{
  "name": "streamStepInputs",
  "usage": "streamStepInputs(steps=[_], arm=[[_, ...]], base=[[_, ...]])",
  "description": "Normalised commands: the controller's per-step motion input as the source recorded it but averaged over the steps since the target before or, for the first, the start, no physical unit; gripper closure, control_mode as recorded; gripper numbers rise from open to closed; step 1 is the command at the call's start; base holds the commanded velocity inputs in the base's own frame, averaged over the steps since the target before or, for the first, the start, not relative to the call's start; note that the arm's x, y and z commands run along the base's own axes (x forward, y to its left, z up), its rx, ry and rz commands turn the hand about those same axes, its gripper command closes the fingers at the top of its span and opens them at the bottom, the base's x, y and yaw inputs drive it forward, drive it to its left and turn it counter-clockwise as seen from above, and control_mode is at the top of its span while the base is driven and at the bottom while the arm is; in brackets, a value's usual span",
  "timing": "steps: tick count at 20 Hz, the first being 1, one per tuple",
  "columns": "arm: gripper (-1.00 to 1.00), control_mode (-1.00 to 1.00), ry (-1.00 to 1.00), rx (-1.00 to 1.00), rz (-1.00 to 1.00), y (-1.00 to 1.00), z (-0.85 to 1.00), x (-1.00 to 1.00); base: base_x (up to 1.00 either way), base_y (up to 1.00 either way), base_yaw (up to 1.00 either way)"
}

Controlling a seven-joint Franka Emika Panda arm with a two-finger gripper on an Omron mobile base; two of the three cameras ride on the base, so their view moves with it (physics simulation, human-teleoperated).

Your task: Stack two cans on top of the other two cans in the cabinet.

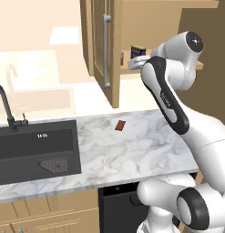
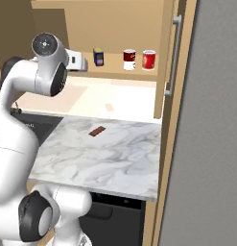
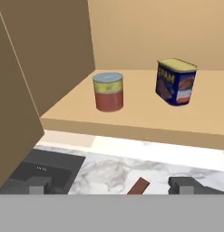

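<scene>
Gripper (image 3: 111, 185) released and holding nothing, before the cabinet shelf (image 3: 131, 122); on the shelf the grey-topped can (image 3: 108, 91) left of dark blue can (image 3: 175, 81), apart; both upright

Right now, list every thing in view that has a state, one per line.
Cabinet door: swung open.
Grey-topped can: upright on the shelf, unstacked.
Dark blue can: upright, nothing on top.
Dark red and white can: upright, unstacked.
Bright red can: upright, unstacked.
Pincer: open, holding nothing, short of the shelf.
Faucet: not running.
</scene>
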Motion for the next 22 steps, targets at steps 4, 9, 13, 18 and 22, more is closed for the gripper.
streamStepInputs(steps=[4,9,13,18,22], arm=[[-1.0,-1.0,-0.01,0.0,0.06,0.08,0.0,0.42],[-1.0,-1.0,0.0,0.0,0.04,0.07,0.0,0.4],[-1.0,-1.0,0.0,-0.02,0.02,0.14,0.0,0.38],[-1.0,-1.0,0.0,-0.04,0.01,0.15,-0.01,0.4],[-1.0,-1.0,0.0,-0.06,0.0,0.18,-0.06,0.34]], base=[[0.0,0.0,0.0],[0.0,0.0,0.0],[0.0,0.0,0.0],[0.0,0.0,0.0],[0.0,0.0,0.0]])
